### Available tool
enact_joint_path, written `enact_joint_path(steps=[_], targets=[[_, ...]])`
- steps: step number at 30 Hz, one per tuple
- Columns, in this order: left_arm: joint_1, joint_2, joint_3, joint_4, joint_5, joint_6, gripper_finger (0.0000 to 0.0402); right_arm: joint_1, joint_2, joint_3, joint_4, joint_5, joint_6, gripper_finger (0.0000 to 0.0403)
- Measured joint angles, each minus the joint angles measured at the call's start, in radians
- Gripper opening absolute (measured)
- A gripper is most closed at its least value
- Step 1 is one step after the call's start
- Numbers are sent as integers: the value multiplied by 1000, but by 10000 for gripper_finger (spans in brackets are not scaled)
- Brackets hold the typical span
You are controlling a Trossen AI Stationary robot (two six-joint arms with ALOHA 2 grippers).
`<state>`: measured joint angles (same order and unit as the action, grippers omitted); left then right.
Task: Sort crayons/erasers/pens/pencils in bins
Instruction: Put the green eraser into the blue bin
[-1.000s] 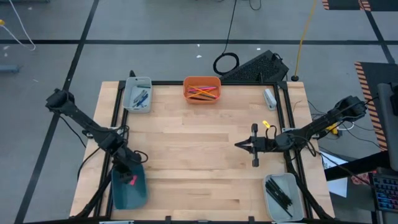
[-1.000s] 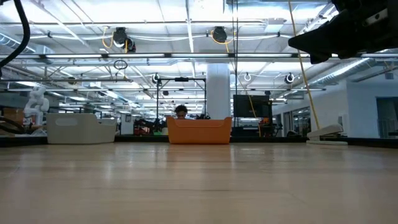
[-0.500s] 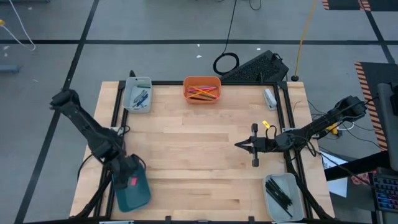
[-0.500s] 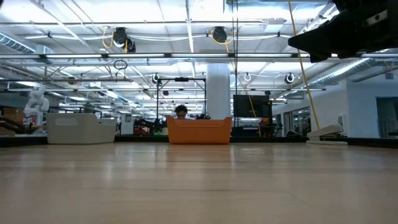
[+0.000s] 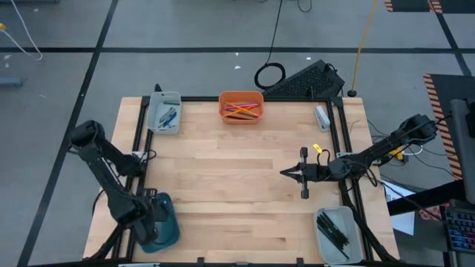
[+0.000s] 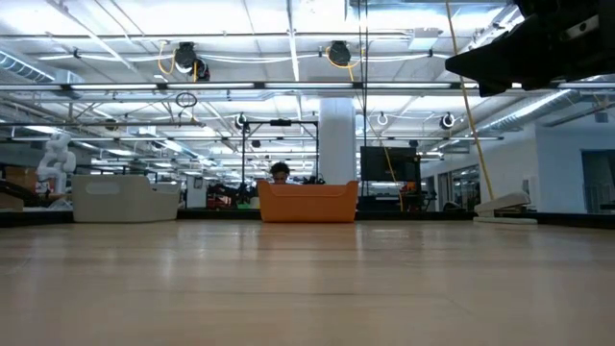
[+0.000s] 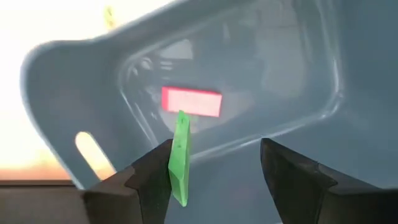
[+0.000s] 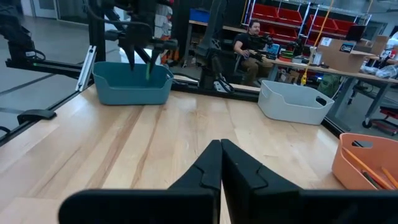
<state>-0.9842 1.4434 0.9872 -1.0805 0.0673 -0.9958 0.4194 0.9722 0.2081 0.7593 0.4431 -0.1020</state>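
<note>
From my station I see the left gripper [image 5: 152, 215] hanging over the teal rounded plastic bin [image 5: 169, 231] at the near left corner of the pale wooden table [image 5: 237, 185]. Through the left wrist camera its two dark fingers [image 7: 152, 180] stand apart, and a thin flat green eraser [image 7: 180, 157] sits against the inner face of one finger while the other finger is well clear of it; I think it is clinging there rather than pinched, but the view is soft. Beneath it, on the floor of the teal bin, lies the flat pink rectangular eraser [image 7: 191, 101].

The right gripper [image 5: 286, 173] hovers above the table's right half, its fingers pressed together to a point with nothing between them, as the right wrist camera shows [image 8: 221, 163].

At the far edge the orange plastic bin [image 5: 240, 107] holds bright thin pencils [image 5: 242, 110]. The pale grey translucent bin [image 5: 164, 113] at the far left corner holds short bluish crayons [image 5: 168, 116]. A second pale grey bin [image 5: 338, 230] at the near right corner holds slim black pens [image 5: 334, 231].

In the right wrist view, a person [image 8: 247, 42] sits at a bench beyond the table.
</note>
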Motion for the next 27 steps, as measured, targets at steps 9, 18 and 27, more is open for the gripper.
enact_joint_path(steps=[9,18,27], targets=[[-7,82,75,-95,-73,-35,234,0,0,0,0,0,-10,0],[-7,82,49,-93,44,-117,235,1,0,0,0,-1,-11,0],[-7,82,49,-89,-11,-195,299,1,0,0,0,-2,-15,0]])
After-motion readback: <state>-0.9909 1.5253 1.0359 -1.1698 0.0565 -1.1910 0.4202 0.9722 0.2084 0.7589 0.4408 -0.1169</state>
